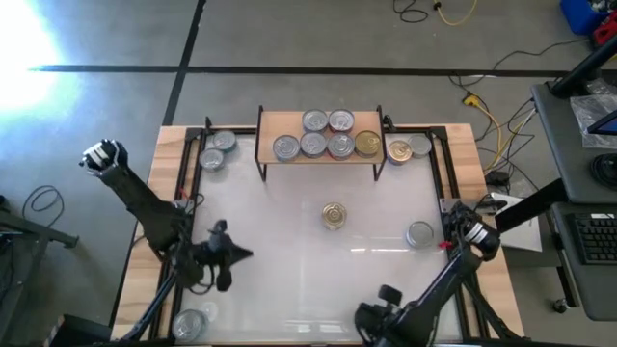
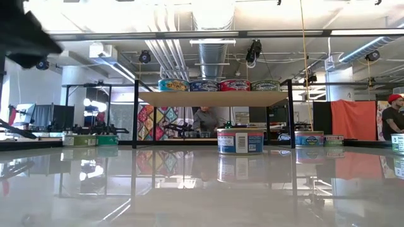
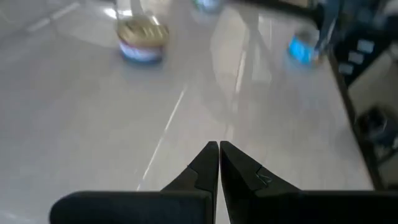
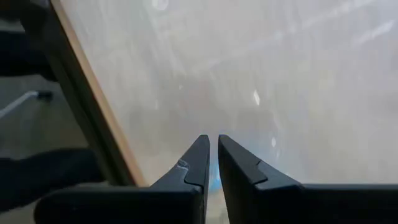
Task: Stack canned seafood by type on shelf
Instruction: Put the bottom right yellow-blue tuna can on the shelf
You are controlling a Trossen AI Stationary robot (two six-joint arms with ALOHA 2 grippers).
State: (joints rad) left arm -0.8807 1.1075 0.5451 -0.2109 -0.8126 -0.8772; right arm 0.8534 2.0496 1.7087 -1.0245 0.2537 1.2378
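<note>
The shelf (image 1: pixel 320 154) stands at the table's far side with several tins (image 1: pixel 314 145) on it, two more behind them. A gold-topped tin (image 1: pixel 334 215) sits upright at mid-table, also in the left wrist view (image 3: pixel 143 38). A silver tin (image 1: pixel 419 234) rests to its right. My left gripper (image 1: pixel 246 254) hovers shut over the table's left part, pointing toward the gold-topped tin, with nothing in it (image 3: pixel 219 148). My right gripper (image 1: pixel 374 318) hangs shut near the table's near edge, pointing down, fingers bare (image 4: pixel 213 142).
Two tins (image 1: pixel 216 150) stand left of the shelf and two (image 1: pixel 409 149) right of it. Another tin (image 1: pixel 190 323) sits at the near left corner. The wooden table rim (image 4: pixel 93 106) runs close beside my right gripper. People show in the room behind (image 2: pixel 392 120).
</note>
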